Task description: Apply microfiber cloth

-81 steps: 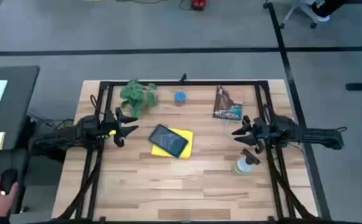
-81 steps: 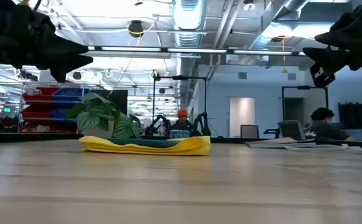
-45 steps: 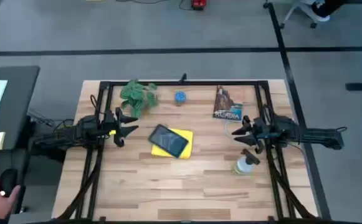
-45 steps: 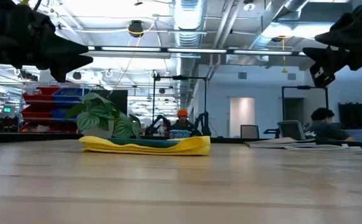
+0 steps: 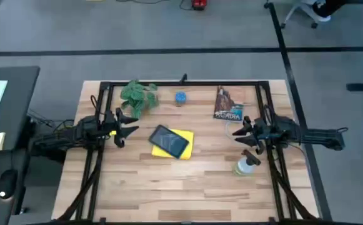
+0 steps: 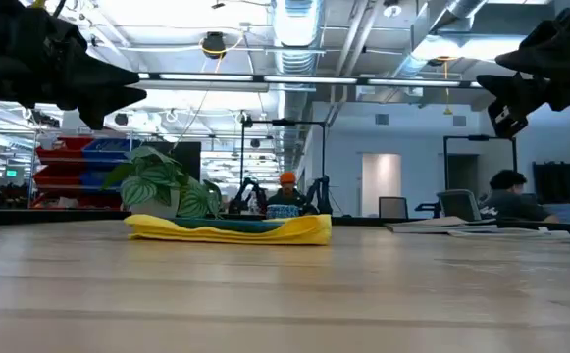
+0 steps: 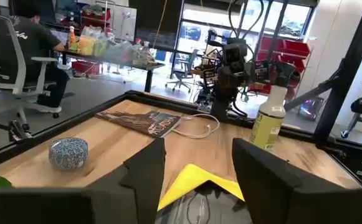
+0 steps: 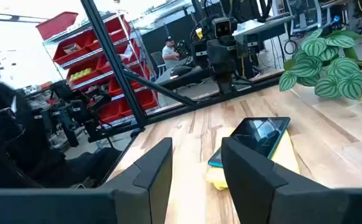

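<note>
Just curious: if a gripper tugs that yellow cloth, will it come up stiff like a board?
Probably not. The cloth looks thin and rumpled at its edge in the low view, so it should drape. The tablet lies on it, so tugging may drag or tip the tablet.

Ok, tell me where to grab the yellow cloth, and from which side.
Probably the microfiber cloth at its bare right-hand strip, pinched from above by the right gripper. The tablet lies on top and covers most of it; only that margin and the near-left corner show.
</note>
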### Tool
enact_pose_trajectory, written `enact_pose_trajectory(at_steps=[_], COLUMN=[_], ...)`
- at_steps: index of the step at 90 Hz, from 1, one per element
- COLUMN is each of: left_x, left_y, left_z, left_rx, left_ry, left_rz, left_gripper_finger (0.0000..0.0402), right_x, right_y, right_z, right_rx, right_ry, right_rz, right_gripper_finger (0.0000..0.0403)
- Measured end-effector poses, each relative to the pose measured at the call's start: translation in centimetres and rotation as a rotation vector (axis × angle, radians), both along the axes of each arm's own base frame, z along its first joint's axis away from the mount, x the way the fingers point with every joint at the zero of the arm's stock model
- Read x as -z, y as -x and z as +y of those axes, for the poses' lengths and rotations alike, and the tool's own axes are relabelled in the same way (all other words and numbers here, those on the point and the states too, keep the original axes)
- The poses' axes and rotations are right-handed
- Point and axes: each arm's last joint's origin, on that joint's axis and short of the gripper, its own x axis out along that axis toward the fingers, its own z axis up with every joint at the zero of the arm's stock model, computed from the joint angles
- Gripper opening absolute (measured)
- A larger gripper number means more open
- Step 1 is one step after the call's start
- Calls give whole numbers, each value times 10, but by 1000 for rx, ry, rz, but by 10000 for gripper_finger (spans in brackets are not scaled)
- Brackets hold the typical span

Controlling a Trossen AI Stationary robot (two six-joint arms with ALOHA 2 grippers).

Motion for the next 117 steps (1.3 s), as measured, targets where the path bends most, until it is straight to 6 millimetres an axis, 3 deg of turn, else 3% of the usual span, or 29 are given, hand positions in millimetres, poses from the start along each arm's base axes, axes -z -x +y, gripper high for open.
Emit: enact_pose_trajectory(at_steps=[69, 87, 106, 117], left_x=[-3, -3, -15, -24], left_y=[0, 0, -2, -10], left_z=[0, -2, -2, -5], left_rx=[-12, 50, 82, 113], left_ry=[-3, 172, 155, 98], left_rz=[-35, -63, -166, -77], left_gripper_finger=[166, 166, 166, 166], right_x=[0, 0, 0, 0], right_y=[0, 0, 0, 0], right_z=[0, 0, 0, 0], right_rx=[0, 0, 0, 0], right_ry=[0, 0, 0, 0], right_rz=[0, 0, -1, 0], right_gripper_finger=[127, 127, 127, 127])
